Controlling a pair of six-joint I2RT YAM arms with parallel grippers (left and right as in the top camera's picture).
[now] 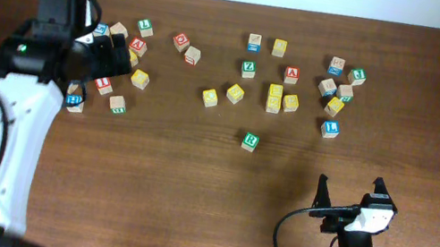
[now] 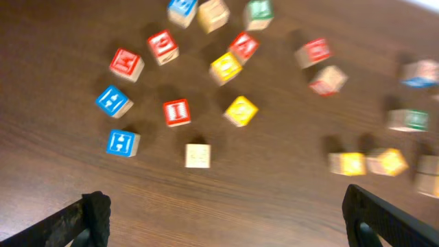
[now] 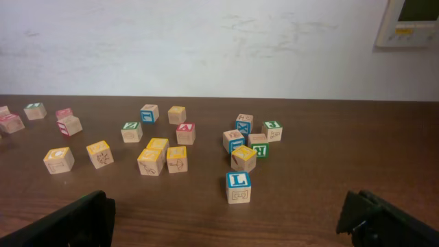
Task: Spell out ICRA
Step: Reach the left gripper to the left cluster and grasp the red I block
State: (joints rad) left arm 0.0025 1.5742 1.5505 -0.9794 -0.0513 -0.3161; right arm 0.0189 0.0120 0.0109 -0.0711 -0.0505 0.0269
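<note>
Ahead of the wide-open left gripper (image 2: 226, 223), the small red-faced wooden "I" cube (image 2: 176, 112) — seemingly light, rigid — suits pinching across opposite sides.

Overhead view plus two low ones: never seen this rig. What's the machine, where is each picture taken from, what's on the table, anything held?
Two robot arms at a wooden table, each ending in a two-finger gripper. The overhead picture looks down at a slant: the left arm reaches over the table's left side, the right arm sits folded near the front edge. The other two come from wrist cameras; the dark shapes in their bottom corners are the fingers. On the table lie small wooden letter blocks, such as a green R, a red I and a blue L. The left gripper and right gripper are open and empty.
</note>
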